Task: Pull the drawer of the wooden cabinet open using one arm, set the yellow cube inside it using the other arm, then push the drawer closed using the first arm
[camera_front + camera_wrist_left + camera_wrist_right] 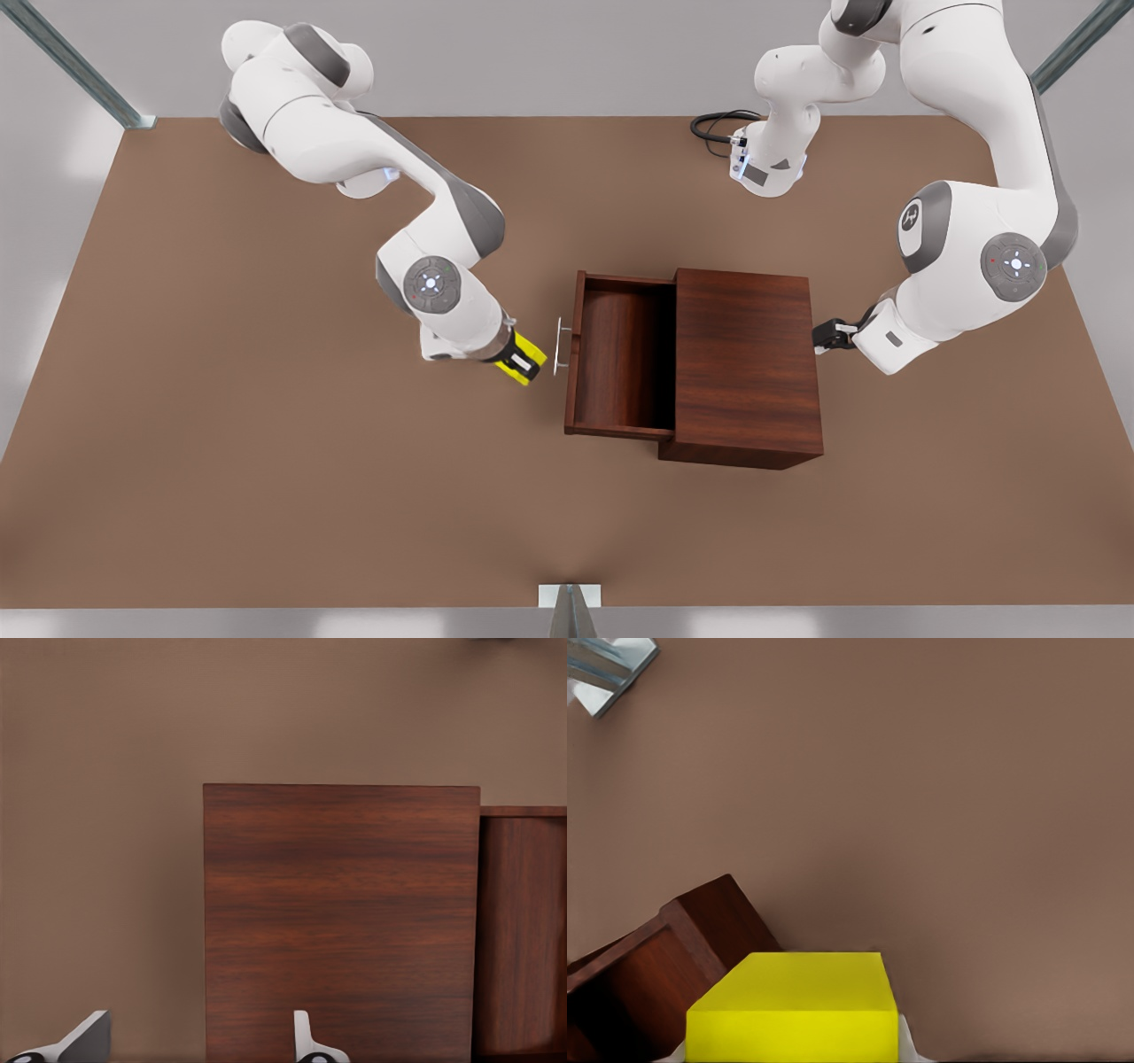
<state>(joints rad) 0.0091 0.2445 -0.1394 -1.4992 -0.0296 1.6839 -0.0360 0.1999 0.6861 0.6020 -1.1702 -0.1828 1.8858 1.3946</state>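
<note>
One drawer point(620, 354) (open) holds nothing.

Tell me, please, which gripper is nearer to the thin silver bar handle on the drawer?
The right gripper, holding the small yellow cube, sits just beside the silver bar handle. The left gripper waits beyond the dark wooden cabinet, at its opposite side.

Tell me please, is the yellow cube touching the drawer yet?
Apart. In the front view the yellow cube, held in the right tool, sits short of the drawer handle, table between.
</note>
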